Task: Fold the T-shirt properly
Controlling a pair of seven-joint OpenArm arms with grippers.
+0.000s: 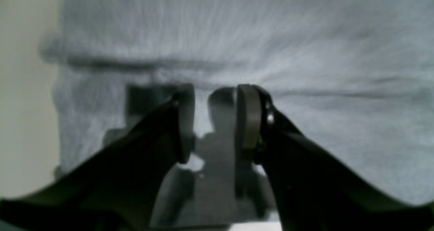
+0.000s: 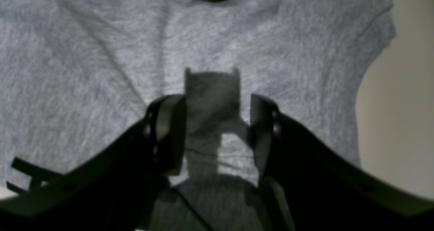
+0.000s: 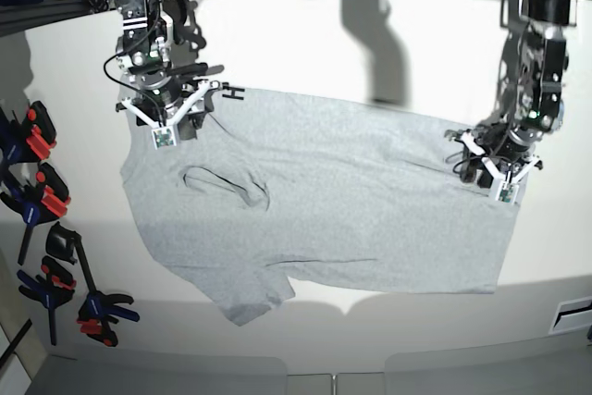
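The light heather-grey cotton T-shirt (image 3: 314, 210) lies spread out, no finished fold visible, with the left gripper (image 3: 497, 171) at three o'clock and right gripper (image 3: 171, 117) at ten o'clock both released, grasping nothing.

free: bare table (image 3: 388, 43) at 12 and 6 of T-shirt (image 3: 351, 210) | obstacle: clamps (image 3: 46, 228) along table's 9 edge

Only a black "H" shows on the T-shirt (image 3: 314, 201), near one sleeve.
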